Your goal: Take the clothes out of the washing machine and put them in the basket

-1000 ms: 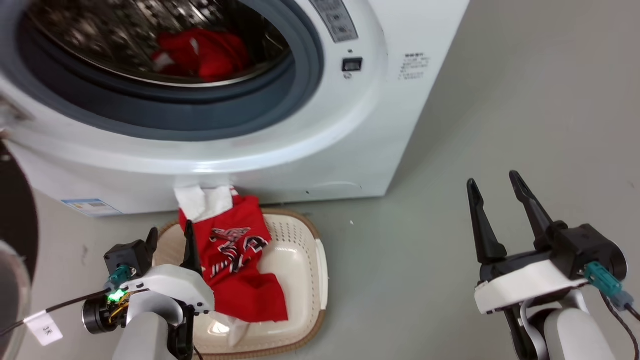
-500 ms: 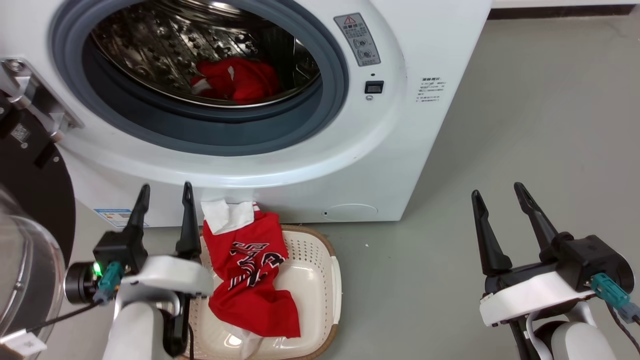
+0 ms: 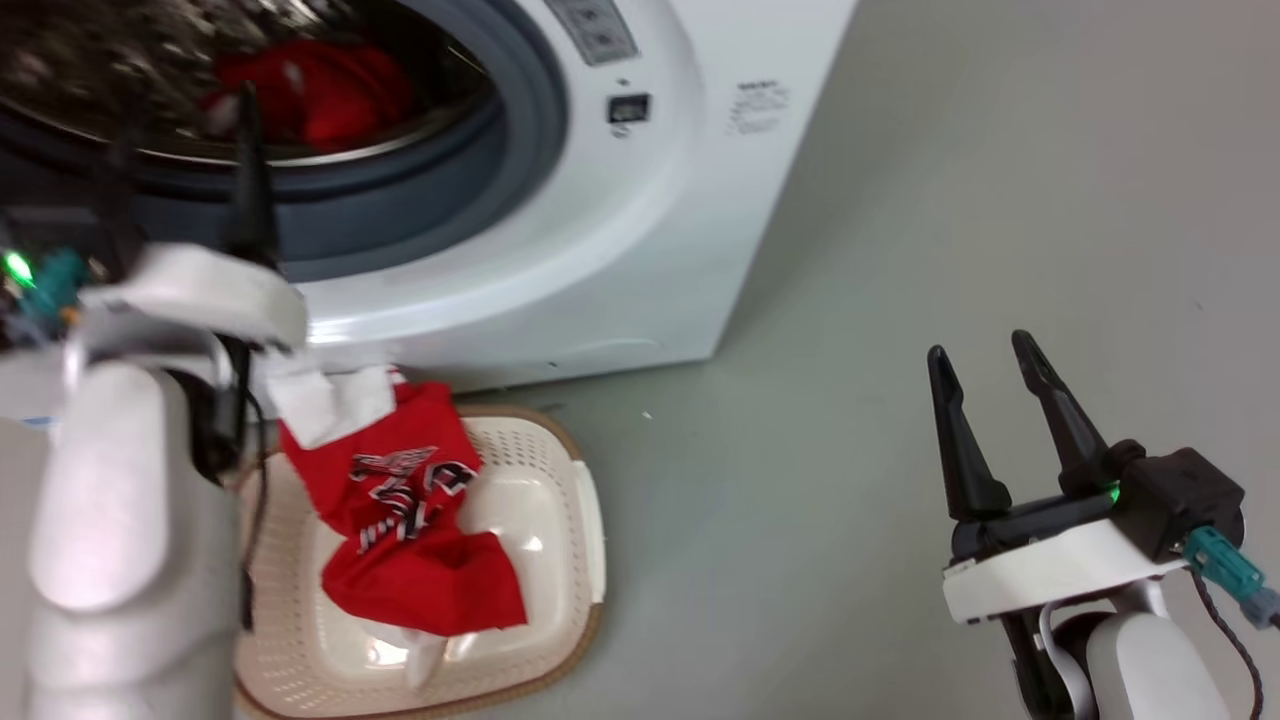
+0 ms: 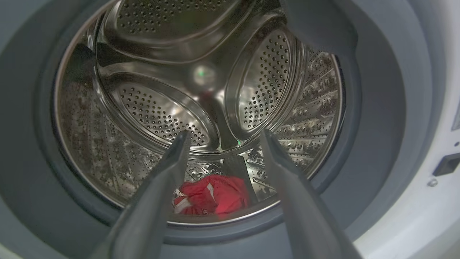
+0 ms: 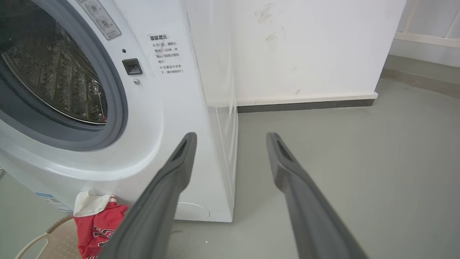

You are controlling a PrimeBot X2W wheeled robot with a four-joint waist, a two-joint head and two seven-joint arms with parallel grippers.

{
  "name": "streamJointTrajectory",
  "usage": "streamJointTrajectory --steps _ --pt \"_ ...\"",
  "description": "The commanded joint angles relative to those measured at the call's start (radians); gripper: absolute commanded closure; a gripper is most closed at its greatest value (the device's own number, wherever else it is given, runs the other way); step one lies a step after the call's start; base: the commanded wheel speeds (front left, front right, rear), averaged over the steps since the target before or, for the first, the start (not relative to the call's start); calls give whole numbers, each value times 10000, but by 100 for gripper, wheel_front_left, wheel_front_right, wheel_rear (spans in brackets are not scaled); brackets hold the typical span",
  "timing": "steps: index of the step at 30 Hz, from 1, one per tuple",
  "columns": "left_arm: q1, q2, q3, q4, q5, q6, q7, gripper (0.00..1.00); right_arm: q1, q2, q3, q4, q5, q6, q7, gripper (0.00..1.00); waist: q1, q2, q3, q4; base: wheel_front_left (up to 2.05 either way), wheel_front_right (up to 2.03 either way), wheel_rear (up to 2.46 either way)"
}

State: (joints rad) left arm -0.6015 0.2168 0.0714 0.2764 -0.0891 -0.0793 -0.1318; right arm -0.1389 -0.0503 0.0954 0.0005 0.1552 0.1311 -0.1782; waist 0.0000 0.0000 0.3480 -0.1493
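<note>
The washing machine (image 3: 620, 250) stands with its porthole uncovered. A bunched red piece of the clothes (image 3: 320, 90) lies at the bottom of the steel drum (image 4: 161, 111); in the left wrist view that red piece (image 4: 215, 196) is low, between the fingers. My left gripper (image 3: 185, 100) is raised in front of the porthole, open and empty, pointing into the drum (image 4: 225, 132). A red jersey (image 3: 410, 560) with lettering and a white part drapes over the basket (image 3: 590, 530) on the floor below. My right gripper (image 3: 978, 343) hovers open and empty over the floor at the right (image 5: 231, 135).
The grey floor (image 3: 850, 300) stretches right of the machine. A white wall with a dark skirting board (image 5: 305, 104) runs behind it. In the right wrist view the jersey (image 5: 95, 230) and the basket rim (image 5: 36, 244) sit under the machine's front (image 5: 161, 108).
My left arm has risen from beside the basket up to the porthole. The head camera has shifted, so the whole picture moved. The right gripper keeps its pose.
</note>
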Motion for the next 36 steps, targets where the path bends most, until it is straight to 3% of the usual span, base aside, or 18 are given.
streamJointTrajectory --steps 1,15,24,36 --pt "-264 102 19 33 52 -38 95 0 -209 1 17 63 110 -7 -112 0 0 0 618 -581 0 0 0" --pt "-3587 2284 59 1631 -15 -328 3309 0 -1476 4 650 1104 1294 -7 -857 0 0 0 2853 -2091 0 0 0" --pt "-5599 3840 -669 2361 110 -479 5927 0 -1991 4 1158 1061 1851 -7 -867 0 0 0 3817 -2761 0 0 0" --pt "-7092 5054 -1457 2758 -264 -504 9032 0 -2198 1 1677 918 2305 -7 -867 0 0 0 4513 -3424 0 0 0"
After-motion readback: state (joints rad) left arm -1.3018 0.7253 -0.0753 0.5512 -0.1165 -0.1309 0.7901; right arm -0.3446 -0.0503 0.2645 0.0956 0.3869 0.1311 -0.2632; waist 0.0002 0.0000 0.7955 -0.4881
